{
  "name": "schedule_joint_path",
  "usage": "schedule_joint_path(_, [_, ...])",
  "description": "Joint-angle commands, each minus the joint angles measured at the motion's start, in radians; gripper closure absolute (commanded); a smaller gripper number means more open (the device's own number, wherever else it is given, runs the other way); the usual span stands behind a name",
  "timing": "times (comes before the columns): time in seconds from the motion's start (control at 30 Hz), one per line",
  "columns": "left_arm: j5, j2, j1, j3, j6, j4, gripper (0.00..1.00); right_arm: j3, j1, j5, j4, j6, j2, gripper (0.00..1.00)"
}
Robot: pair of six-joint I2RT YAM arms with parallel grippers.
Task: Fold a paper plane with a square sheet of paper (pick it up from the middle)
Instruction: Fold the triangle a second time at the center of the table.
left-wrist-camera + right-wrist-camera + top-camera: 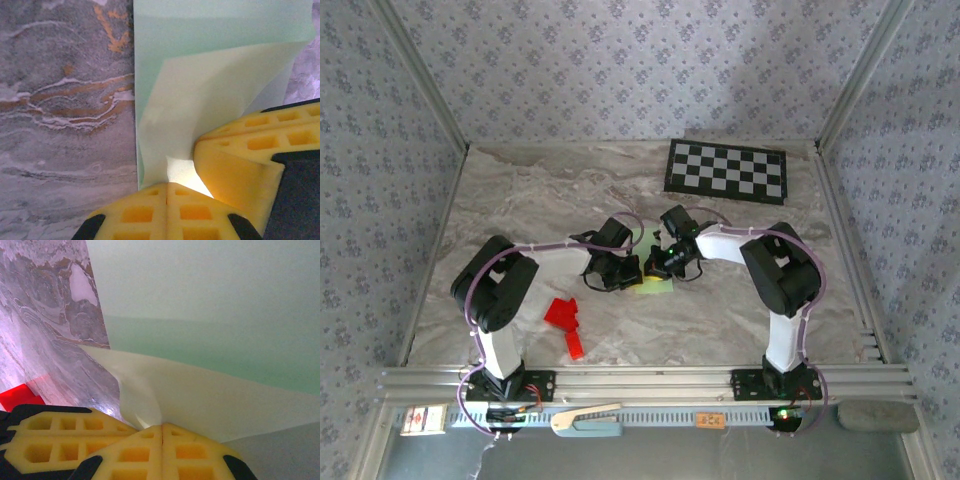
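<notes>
**Top external view.** The square sheet of paper (656, 286), pale green, lies on the marbled table (520, 200) near its middle. It is largely covered by the wrists of the left arm (510, 285) and right arm (782, 270), which meet over it. A red shape (565, 322) lies apart to the near left, and a checkerboard (728, 170) sits at the far right.

**Left wrist view.** The left jaws are clenched. Their yellow pads (135, 215) press together on the near end of a raised flap (200, 100), whose paler underside curls up from the flat green sheet. The right jaws' pads (240, 160) come in from the right and meet the same flap just beside them.

**Right wrist view.** The right jaws are likewise clenched on the flap, where the paper gathers into a pinch, with the left jaws just beside them on the left. The rest of the sheet lies flat beyond, one straight edge against the table.

**Step in hand, as judged.** The lifted flap is being carried across to form a fold.
- Both grips should travel together at equal height, so the thin paper neither twists nor tears between them.
- The flap's edge should be laid true to the intended line before release.
- The flat portion must not drag along the table.
- Creasing should follow only once the edges agree.
</notes>
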Motion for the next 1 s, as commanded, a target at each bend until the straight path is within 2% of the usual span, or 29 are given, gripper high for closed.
schedule_joint_path(0.0, [-0.039, 0.024, 0.002, -0.010, -0.013, -0.042, 1.00, 0.008, 0.010, -0.019, -0.036, -0.024, 0.019, 0.94])
schedule_joint_path(0.47, [-0.067, 0.030, 0.003, -0.016, -0.029, -0.139, 1.00, -0.003, -0.031, 0.048, -0.044, -0.109, 0.042, 0.95])
schedule_joint_path(0.97, [-0.065, 0.039, 0.004, -0.023, -0.023, -0.182, 1.00, 0.000, -0.211, 0.047, -0.016, -0.103, 0.063, 0.95])
